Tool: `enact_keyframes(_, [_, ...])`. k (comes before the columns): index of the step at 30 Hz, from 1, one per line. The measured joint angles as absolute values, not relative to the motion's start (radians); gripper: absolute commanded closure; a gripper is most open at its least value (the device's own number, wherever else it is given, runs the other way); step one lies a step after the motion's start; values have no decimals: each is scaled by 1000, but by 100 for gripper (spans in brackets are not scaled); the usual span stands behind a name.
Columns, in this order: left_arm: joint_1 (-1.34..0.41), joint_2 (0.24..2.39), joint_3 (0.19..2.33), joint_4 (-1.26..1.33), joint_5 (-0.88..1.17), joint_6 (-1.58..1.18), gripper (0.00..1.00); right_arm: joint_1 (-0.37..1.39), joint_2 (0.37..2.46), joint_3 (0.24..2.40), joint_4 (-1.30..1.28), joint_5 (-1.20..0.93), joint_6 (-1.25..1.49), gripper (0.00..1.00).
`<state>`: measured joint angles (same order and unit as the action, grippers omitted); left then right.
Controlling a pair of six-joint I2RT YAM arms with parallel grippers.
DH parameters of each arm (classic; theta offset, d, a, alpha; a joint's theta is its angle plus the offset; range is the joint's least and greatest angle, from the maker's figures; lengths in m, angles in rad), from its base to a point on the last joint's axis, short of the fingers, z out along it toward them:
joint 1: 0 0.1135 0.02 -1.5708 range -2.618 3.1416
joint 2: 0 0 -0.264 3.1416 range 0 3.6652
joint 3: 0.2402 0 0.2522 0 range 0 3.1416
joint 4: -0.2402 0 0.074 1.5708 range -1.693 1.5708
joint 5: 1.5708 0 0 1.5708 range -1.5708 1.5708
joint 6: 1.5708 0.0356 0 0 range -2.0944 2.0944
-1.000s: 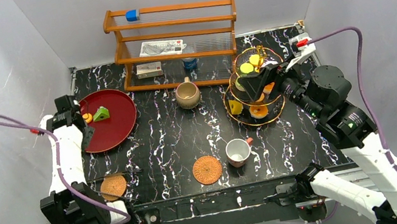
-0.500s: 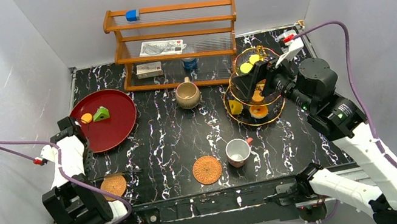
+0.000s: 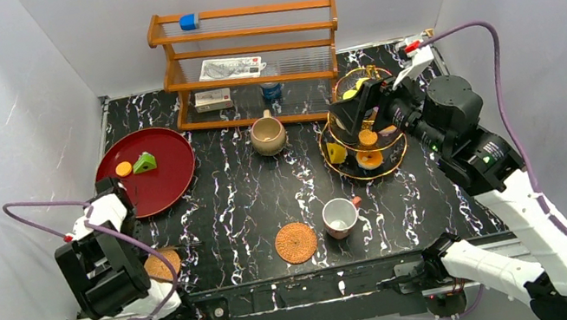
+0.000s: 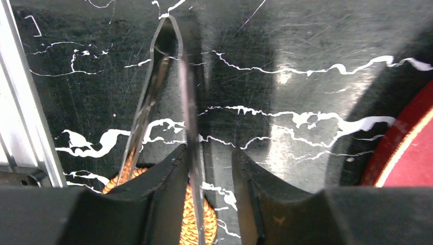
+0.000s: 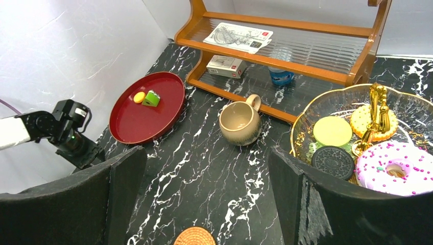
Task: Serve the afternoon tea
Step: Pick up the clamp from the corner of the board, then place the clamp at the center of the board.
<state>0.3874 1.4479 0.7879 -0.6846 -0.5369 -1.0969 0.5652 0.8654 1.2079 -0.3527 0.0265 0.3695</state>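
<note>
Left gripper sits low at the left edge of the table, just off the near rim of the red tray. Its fingers are part open. Thin metal tongs run through the gap, contact unclear, with a coaster under them. Right gripper is spread wide and empty above the tiered stand at back right. Orange piece and green wedge lie on the tray. Tan mug is by the rack. White cup is just beside the second coaster near the front edge. Bare marble mid-table.
</note>
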Motion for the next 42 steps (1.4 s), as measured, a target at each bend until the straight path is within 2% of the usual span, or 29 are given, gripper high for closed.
enact_keyframes(5, [387,1478,776,-646,-527,-1107,82,565,876,1224,-363,25,383,3])
enact_keyframes(7, [388,1478,776,-635,-521,-1101,97,565,877,1229,-369,25,389,3])
enact_keyframes(8, [388,1479,776,-630,-518,-1100,100,565,877,1229,-369,25,391,3])
enact_keyframes(17, [390,1461,803,-696,-504,-1113,100,565,869,1231,-397,21,404,3])
enact_keyframes(25, [374,1301,926,-754,-451,-1064,100,565,849,1248,-416,23,404,2])
enact_keyframes(30, [204,1249,980,-630,-394,-857,100,565,847,1247,-417,24,406,3])
enact_keyframes(36, [61,1250,983,-439,-64,-539,100,565,846,1246,-421,55,404,2])
enact_keyframes(42, [-13,1282,1036,-409,171,-182,100,565,869,1254,-435,68,389,2])
